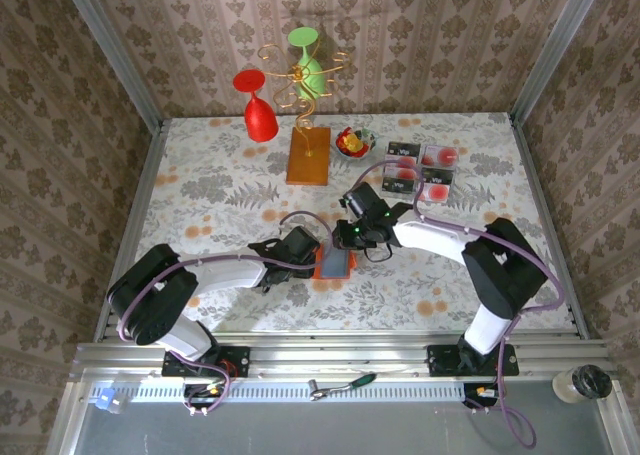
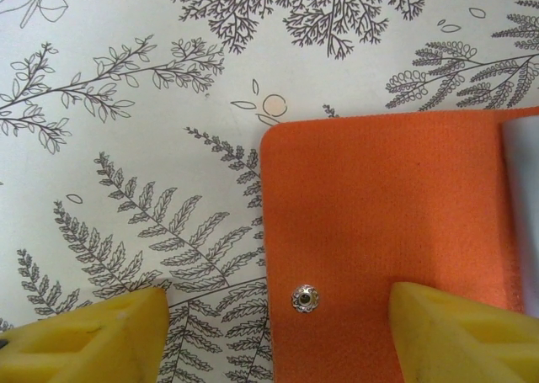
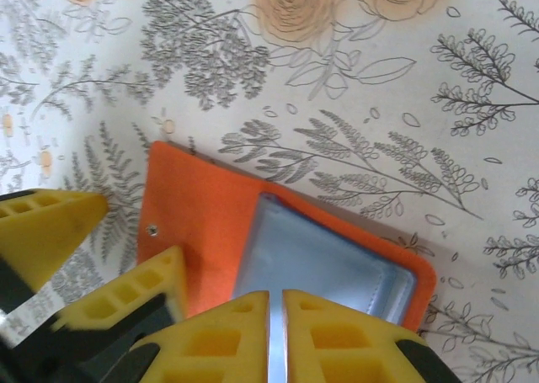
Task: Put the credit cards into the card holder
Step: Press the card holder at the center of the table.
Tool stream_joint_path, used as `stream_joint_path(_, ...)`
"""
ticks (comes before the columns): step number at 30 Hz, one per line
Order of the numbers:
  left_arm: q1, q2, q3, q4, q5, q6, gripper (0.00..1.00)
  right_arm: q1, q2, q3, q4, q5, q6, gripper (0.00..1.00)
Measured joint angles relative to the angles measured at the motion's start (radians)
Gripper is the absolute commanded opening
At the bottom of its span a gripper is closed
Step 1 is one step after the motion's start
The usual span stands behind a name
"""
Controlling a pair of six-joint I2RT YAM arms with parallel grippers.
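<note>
1. Spreading the card holder (image 1: pixel 335 263) flat: it lies open on the table (image 1: pixel 200 205), about midway between the side edges and closer to the near edge, grey-blue panel (image 3: pixel 328 265) facing up.
2. My left claw (image 2: pixel 274 332) stands open astride the orange flap's edge by the snap stud (image 2: pixel 305 298), one pad over the flap and the other over bare cloth.
3. My right claw (image 3: pixel 276 332) is closed over the panel. I cannot tell whether it pinches a sleeve lip.
4. The credit cards (image 1: pixel 437 187), all four, lie together toward the far right corner, well apart from the holder.
5. My judgement: press the flap down squarely so nothing slides, then send the right claw for the nearest card.
</note>
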Motion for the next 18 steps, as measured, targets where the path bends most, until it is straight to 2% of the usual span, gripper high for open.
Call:
stream_joint_path(8,-0.006,-0.009,0.0,-0.002,-0.007,-0.006,0.71,0.049,-0.015,-0.045,0.008,0.02,0.03,0.14)
stream_joint_path(18,-0.011,-0.043,0.04,-0.041,-0.015,-0.006,0.71,-0.005,0.042,-0.048,0.012,0.063,0.023,0.13)
